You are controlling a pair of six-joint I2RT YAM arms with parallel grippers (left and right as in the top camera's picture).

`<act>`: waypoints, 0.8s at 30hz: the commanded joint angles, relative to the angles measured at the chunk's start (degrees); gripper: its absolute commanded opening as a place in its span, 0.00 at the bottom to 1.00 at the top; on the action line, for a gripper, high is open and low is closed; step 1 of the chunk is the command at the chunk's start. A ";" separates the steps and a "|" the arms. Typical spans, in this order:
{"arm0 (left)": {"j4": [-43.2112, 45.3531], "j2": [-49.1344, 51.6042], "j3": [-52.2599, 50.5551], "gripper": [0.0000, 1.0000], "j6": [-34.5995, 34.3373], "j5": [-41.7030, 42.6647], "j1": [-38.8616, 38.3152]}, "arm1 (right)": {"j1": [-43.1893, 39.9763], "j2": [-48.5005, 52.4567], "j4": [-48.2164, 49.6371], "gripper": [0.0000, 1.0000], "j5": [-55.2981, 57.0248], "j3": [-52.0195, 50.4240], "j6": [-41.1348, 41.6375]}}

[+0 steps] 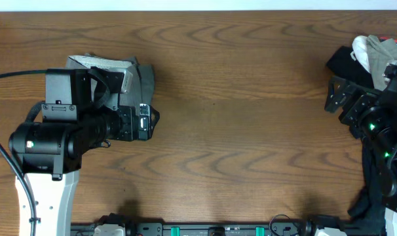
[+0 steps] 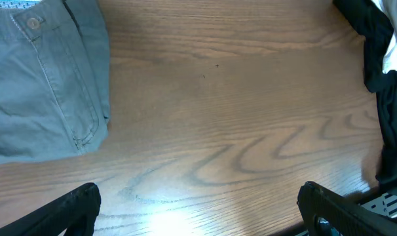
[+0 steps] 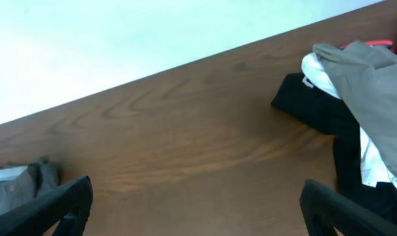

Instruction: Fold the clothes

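The grey-olive shorts (image 1: 141,82) lie folded at the table's left, mostly hidden under my left arm in the overhead view. In the left wrist view the shorts (image 2: 44,85) fill the upper left, showing a waistband button and a stitched pocket. My left gripper (image 2: 198,213) is open and empty over bare wood, right of the shorts. My right gripper (image 3: 195,206) is open and empty over bare table at the right side. The shorts also show small at the far left of the right wrist view (image 3: 18,183).
A pile of other clothes sits at the table's far right corner: a black garment (image 1: 346,62), a white one (image 1: 363,49) and a grey one (image 3: 375,85). The pile also shows in the left wrist view (image 2: 382,85). The table's back edge (image 3: 185,59) meets a pale wall.
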 commanded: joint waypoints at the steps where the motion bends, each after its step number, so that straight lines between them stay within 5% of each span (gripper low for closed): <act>1: -0.26 0.13 0.55 0.98 0.17 -0.13 -0.17 | -0.28 0.04 -0.74 0.99 0.57 0.07 0.31; 16: 0.37 -6.84 0.26 0.98 1.42 -2.82 -0.17 | -0.28 0.04 -9.77 0.99 0.57 0.07 0.31; 24: 19.61 -26.40 -15.06 0.98 9.35 -7.96 -0.04 | -0.28 0.04 -12.74 0.99 0.57 0.07 0.31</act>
